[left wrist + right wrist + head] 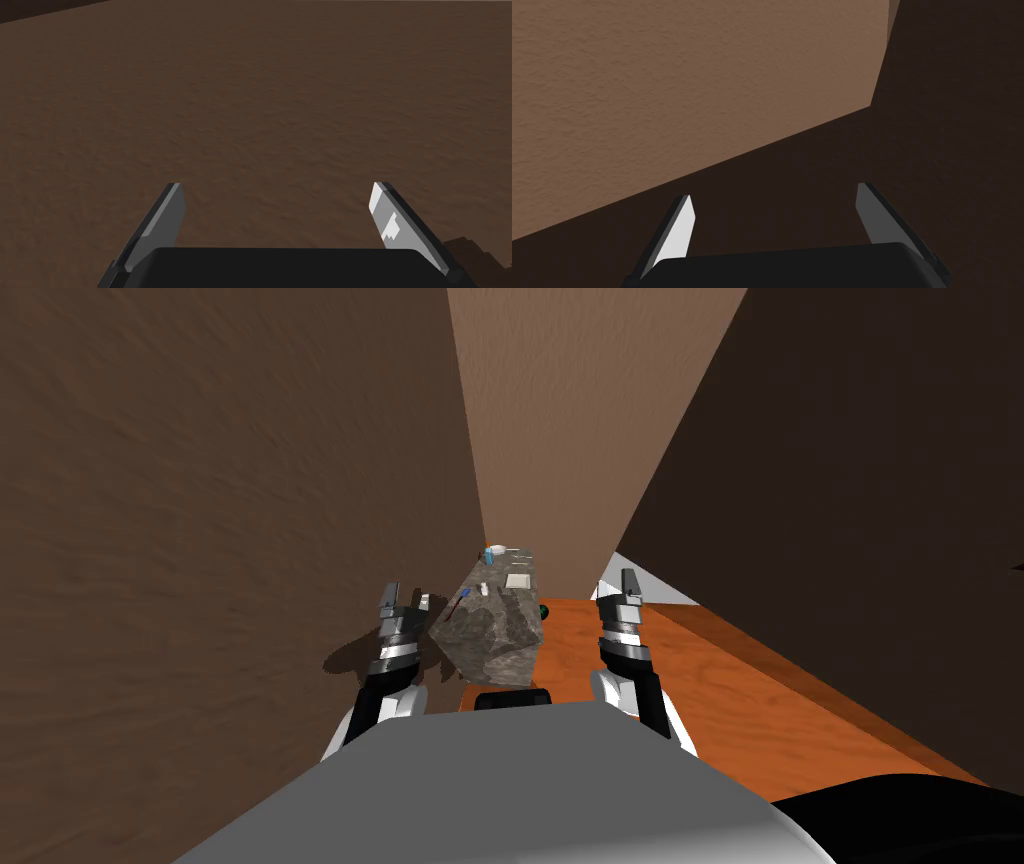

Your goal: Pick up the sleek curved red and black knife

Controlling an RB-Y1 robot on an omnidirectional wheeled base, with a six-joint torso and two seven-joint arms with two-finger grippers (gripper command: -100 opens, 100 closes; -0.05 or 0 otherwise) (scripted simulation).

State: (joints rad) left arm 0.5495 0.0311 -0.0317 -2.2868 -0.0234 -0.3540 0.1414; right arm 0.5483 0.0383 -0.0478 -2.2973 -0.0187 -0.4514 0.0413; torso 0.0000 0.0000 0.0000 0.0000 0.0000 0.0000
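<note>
Both grippers hold their fingers apart, with nothing between them: the left gripper point(277, 189) and the right gripper point(774, 192) are raised either side of a grey mottled stone counter point(495, 640). A thin reddish-dark sliver point(455, 607), seemingly the knife, lies by the counter's left edge, too small to tell more.

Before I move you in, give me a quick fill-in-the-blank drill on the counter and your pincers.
The left pincer and right pincer both stand ___, holding nothing.
The mottled grey counter sits ___ the two pincers.
A thin slanted thing, likely the knife, lies near the counter's ___ edge.
The small cup at its far end is ___.
Missing: open; between; left; blue.
</note>
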